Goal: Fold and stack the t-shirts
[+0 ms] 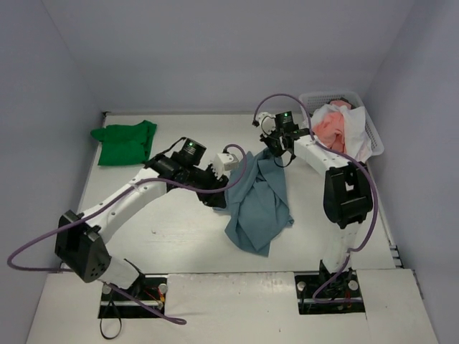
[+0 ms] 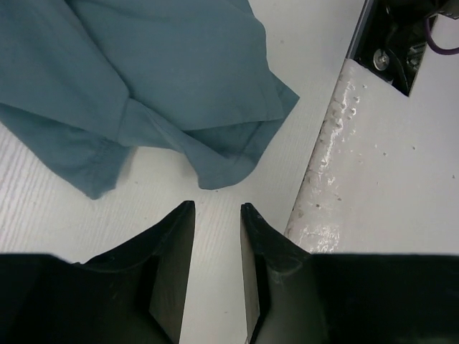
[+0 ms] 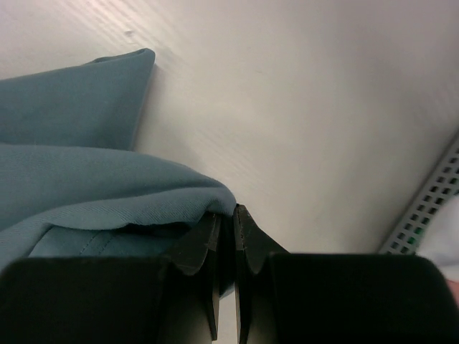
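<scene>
Work is going on with the blue t-shirt (image 1: 258, 204), which is lying crumpled in the middle of the table (image 1: 165, 236). It is not flat yet, so I think the arms are getting it spread out before folding. The right gripper (image 3: 226, 213) is pinching one edge of it between its fingers. The left gripper (image 2: 217, 209) is hovering just short of a shirt corner, fingers apart, holding nothing. Next, I think it needs to move forward and close on that corner, so both arms can pull the shirt flat. A green t-shirt (image 1: 125, 142) is lying folded at the far left. Pink and white shirts (image 1: 333, 122) are waiting in the white basket (image 1: 323, 94) at the far right. The table is looking white and smooth, with plain pale walls (image 1: 215, 50) around it.
</scene>
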Robot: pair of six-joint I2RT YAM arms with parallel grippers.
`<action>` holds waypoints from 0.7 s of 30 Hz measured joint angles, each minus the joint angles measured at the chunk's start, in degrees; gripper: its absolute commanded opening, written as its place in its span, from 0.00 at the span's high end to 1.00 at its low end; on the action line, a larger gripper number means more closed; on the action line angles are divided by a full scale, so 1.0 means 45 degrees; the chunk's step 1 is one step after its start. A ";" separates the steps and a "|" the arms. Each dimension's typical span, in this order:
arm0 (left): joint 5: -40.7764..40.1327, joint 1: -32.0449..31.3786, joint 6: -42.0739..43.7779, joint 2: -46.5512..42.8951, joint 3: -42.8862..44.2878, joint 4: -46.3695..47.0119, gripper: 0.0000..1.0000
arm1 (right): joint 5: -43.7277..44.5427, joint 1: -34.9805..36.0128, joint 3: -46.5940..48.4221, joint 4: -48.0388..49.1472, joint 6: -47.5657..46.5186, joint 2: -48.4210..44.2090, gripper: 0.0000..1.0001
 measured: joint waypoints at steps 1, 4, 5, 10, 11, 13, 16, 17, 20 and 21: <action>0.0005 -0.0063 -0.0049 0.0291 0.0000 0.0078 0.74 | 0.0097 -0.0112 0.0078 0.0049 0.0068 0.0000 1.00; -0.0131 -0.0408 -0.0136 0.1253 -0.0019 0.0355 0.75 | 0.0277 -0.0423 0.0204 0.0209 0.0262 -0.0005 1.00; -0.0199 -0.0573 -0.0141 0.1506 -0.0049 0.0476 0.75 | 0.0277 -0.0500 0.0204 0.0238 0.0330 -0.0005 1.00; -0.0432 -0.1375 -0.0185 0.2812 -0.0087 0.0884 0.75 | 0.0243 -0.0782 0.0204 0.0238 0.0476 -0.0029 1.00; -0.0457 -0.1481 -0.0185 0.3084 -0.0083 0.0962 0.75 | 0.0204 -0.0816 0.0204 0.0238 0.0510 -0.0039 1.00; -0.0549 -0.1569 -0.0189 0.3604 -0.0068 0.1141 0.75 | 0.0141 -0.0840 0.0204 0.0233 0.0554 -0.0073 1.00; -0.0797 -0.1574 -0.0180 0.4357 -0.0029 0.1472 0.76 | -0.0068 -0.0908 0.0199 0.0228 0.0612 -0.0146 1.00; -0.0894 -0.1574 -0.0185 0.4580 0.0024 0.1554 0.76 | -0.0136 -0.0918 0.0199 0.0223 0.0622 -0.0185 1.00; -0.1195 -0.1574 -0.0165 0.5056 0.0253 0.1753 0.76 | -0.0384 -0.0981 0.0185 0.0214 0.0656 -0.0384 1.00; -0.1302 -0.1574 -0.0146 0.5139 0.0316 0.1831 0.76 | -0.0461 -0.1005 0.0185 0.0209 0.0665 -0.0457 1.00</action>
